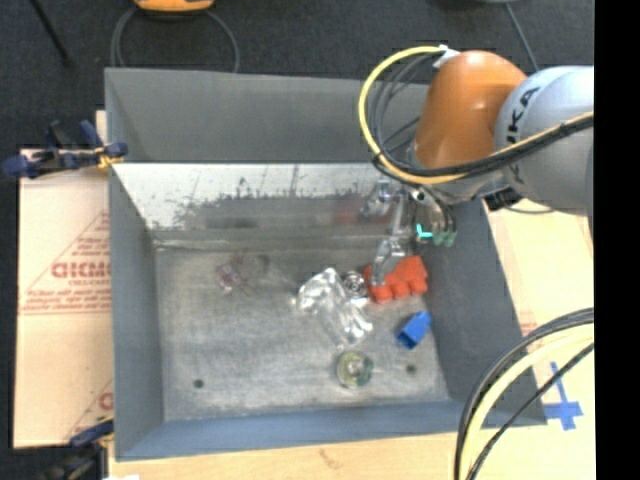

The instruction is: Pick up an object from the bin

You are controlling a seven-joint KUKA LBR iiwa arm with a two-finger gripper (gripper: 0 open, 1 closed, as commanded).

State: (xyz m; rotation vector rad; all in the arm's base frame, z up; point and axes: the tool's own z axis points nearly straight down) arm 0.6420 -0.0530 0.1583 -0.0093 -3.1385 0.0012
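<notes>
Bin (200, 368): grey metal, sloped walls, flat floor scuffed and speckled.
Fingers (386, 258): slim metal, pointing down from an orange-capped wrist; I cannot tell whether they are apart or together.
Red block (404, 278): matte, chunky, lobed along its near edge. It lies at the fingertips, with its long axis across the view and its right end a little farther back.
Wrap (330, 303): crumpled, shiny, clear, just left of the fingers.
Blue block (412, 330): small, boxy, tilted, nearer than the fingers.
Disc (353, 368): round, glassy, nearer still.
</notes>
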